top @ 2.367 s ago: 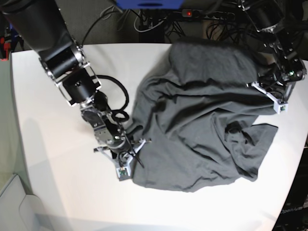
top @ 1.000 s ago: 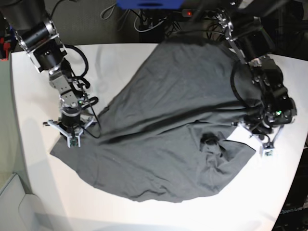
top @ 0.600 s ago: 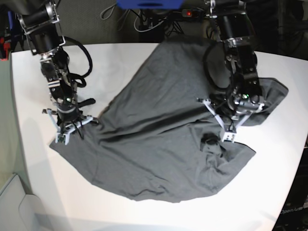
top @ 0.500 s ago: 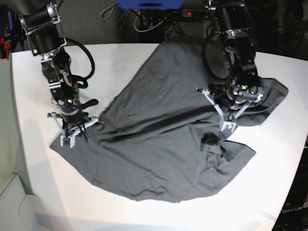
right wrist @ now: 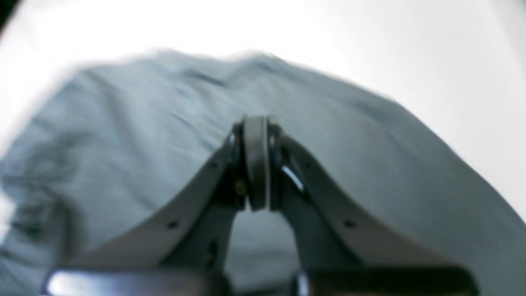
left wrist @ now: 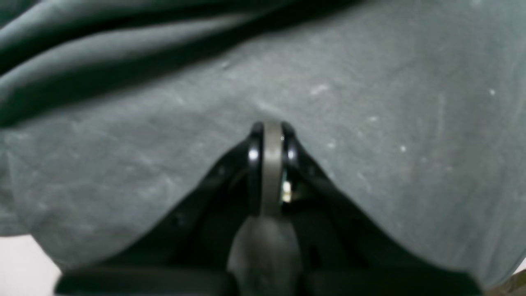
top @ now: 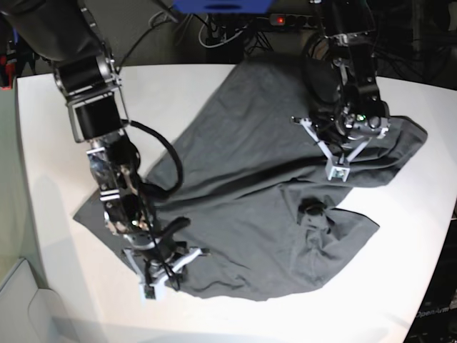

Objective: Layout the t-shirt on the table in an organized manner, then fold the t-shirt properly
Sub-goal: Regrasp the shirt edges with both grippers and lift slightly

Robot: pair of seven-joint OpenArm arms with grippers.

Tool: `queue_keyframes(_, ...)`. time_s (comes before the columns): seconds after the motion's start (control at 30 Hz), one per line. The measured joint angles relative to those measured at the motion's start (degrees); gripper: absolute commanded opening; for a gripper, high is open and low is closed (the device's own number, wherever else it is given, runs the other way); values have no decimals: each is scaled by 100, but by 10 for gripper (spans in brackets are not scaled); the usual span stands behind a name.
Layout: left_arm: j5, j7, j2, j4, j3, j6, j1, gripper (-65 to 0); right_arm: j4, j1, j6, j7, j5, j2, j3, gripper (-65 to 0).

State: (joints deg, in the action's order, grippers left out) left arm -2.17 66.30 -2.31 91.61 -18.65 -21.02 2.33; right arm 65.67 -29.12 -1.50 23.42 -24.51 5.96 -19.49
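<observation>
table (top: 214, 93) carries the t-shirt (top: 257, 207), spread diagonally, long axis far right to near left, still rumpled. right hand (top: 151, 286), jaws closed and empty, sits at the near hem edge; left hand (top: 337, 171), also closed, hovers over the right-side fold.

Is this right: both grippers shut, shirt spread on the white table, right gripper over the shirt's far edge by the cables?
Not quite. In the base view the right gripper is at the near edge of the t-shirt, not the far one. Both grippers are shut, and the shirt lies on the white table.
</observation>
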Motion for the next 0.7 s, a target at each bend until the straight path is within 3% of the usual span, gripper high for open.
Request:
queue_keyframes(0.23, 31, -168, 31, -164, 0, 2, -28, -646, -1576, -450, 26, 37, 9, -745, 0, -650)
queue_keyframes(0.33, 50, -205, 37, -160, -9, 2, -2, -646, -2334, -562, 4, -358, 33, -927, 15, -650)
queue_keyframes(0.53, 50, -212, 28, -160, -11, 2, 0, -646, -3399, -691, 0, -1071, 9, -957, 4, -650)
queue_keyframes(0.7, 57, -227, 66, -162, -9, 2, 2, -646, -3880, -828, 13, -1550, 4, -765, 24, -650)
